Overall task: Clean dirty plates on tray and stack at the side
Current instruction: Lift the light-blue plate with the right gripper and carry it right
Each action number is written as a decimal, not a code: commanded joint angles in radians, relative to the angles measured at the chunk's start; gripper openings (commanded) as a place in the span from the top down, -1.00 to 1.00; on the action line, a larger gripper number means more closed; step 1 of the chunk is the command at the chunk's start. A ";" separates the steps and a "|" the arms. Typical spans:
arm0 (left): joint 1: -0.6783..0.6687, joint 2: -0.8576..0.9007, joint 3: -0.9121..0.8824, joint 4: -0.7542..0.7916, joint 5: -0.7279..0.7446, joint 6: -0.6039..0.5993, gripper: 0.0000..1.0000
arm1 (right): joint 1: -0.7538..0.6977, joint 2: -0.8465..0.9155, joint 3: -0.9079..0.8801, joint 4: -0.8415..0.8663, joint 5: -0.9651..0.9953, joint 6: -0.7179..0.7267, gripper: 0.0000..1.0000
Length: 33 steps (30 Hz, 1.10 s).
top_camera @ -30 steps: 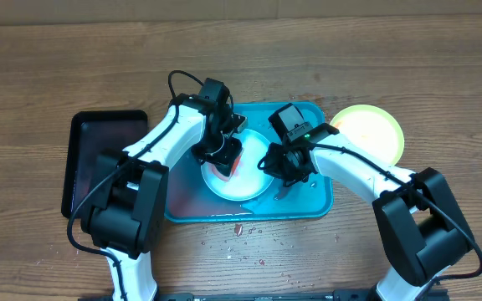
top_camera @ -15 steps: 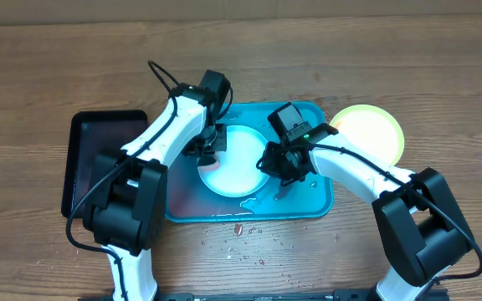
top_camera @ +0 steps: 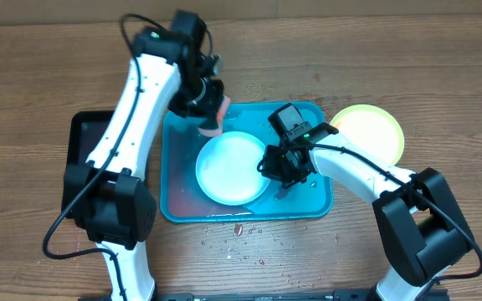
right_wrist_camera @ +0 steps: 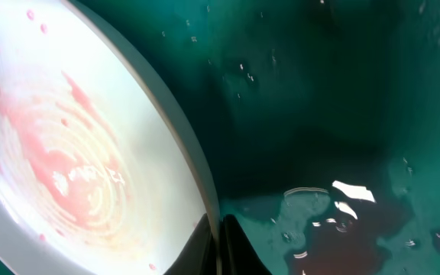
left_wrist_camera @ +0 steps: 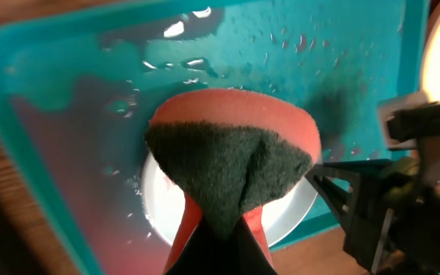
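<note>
Grips sponge (top_camera: 215,121) in L gripper (top_camera: 207,111), jaws shut on it, up in the air over far-left part of tray (top_camera: 182,180). From L wrist cam: sponge folded, red body behind, dark green scrub side toward lens, plate and wet tray below. Pins right rim of plate (top_camera: 233,167) w/ R gripper (top_camera: 279,170), closed tight on the edge. Plate approx mid-tray, white centre, pale blue rim; flat or slightly tipped, can't tell. From R wrist cam: faint pink smear in swirls across plate's middle, gripper tips meeting at rim, tray floor dark and wet beside it. Water film and droplets on tray floor, pinkish toward left side. On surface (top_camera: 392,67) just right of tray's far corner: green plate (top_camera: 368,134), lying flat. Just left of tray: black tray (top_camera: 82,167). On surface in front of tray: scattered red specks (top_camera: 239,228).
</note>
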 commanded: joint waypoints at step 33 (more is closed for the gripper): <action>0.010 -0.001 0.101 -0.092 -0.195 -0.072 0.91 | 0.429 -0.501 0.056 -0.366 1.466 -0.134 0.93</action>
